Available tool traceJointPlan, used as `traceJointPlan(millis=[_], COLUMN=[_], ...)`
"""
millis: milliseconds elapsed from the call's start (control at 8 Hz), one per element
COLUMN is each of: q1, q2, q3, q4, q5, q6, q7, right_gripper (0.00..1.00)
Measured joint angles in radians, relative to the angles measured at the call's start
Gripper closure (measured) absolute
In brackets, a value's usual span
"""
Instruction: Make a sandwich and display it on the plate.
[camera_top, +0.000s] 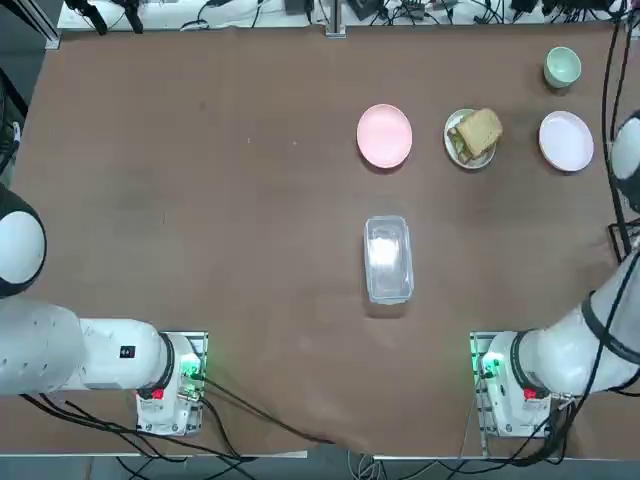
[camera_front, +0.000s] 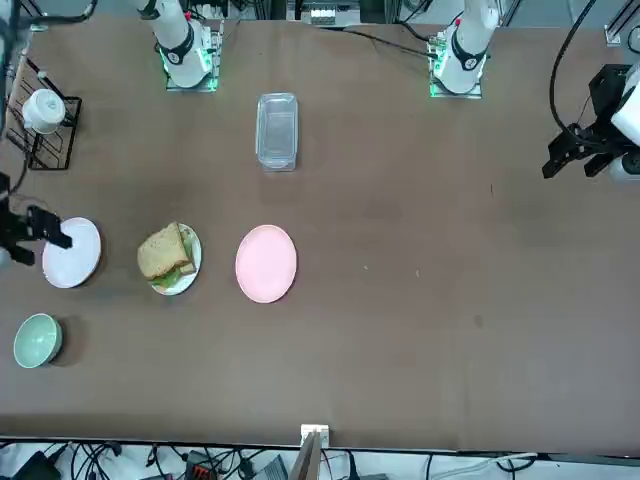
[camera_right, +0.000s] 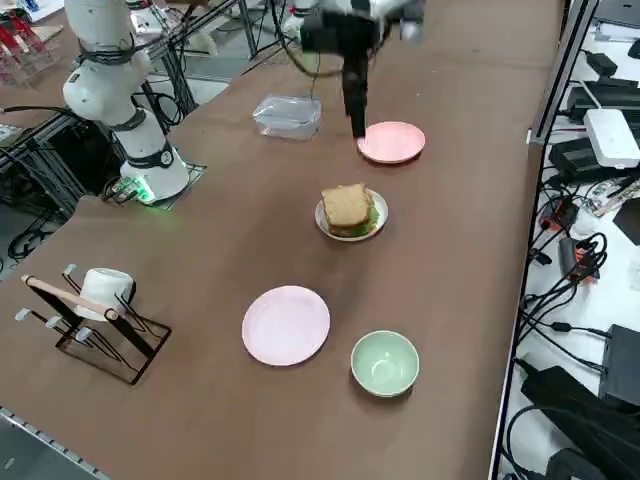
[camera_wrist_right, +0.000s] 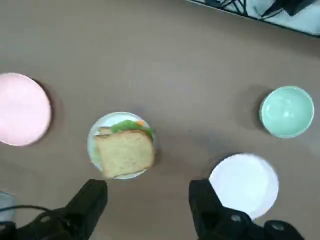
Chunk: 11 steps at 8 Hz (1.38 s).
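The sandwich (camera_top: 475, 133) lies on the small white plate (camera_top: 452, 147) at the far right of the table: a tan bread slice on top, with green lettuce and a bit of orange showing at one edge (camera_wrist_right: 131, 125). My right gripper (camera_wrist_right: 147, 200) hangs high above the table, open, with nothing between its fingers. Seen from the wrist, the sandwich (camera_wrist_right: 125, 152) and its plate (camera_wrist_right: 95, 142) are well below the fingertips. From the front, the gripper (camera_front: 35, 228) is over the pinkish-white plate, beside the sandwich (camera_front: 165, 252).
A pink plate (camera_top: 384, 135) lies left of the sandwich, and a pinkish-white plate (camera_top: 566, 140) to its right. A green bowl (camera_top: 562, 66) stands beyond that. A clear lidded container (camera_top: 388, 258) is at mid-table. A wire rack with a white mug (camera_right: 95, 310) is at the table's right end.
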Motion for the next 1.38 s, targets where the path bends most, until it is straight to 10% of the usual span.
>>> traceJointPlan(millis=[500,1125,1375], q1=[0.05,-0.081,-0.122], q2=[-0.163,-0.403,-0.445], q3=[0.047,0.314,0.339], q4=[-0.04,-0.291,-0.332], q5=[-0.093,-0.236,-0.236], q6=[-0.097,-0.101,-0.101], q7=[0.291,0.46,0.46], right_gripper=[0.0,0.0,0.0])
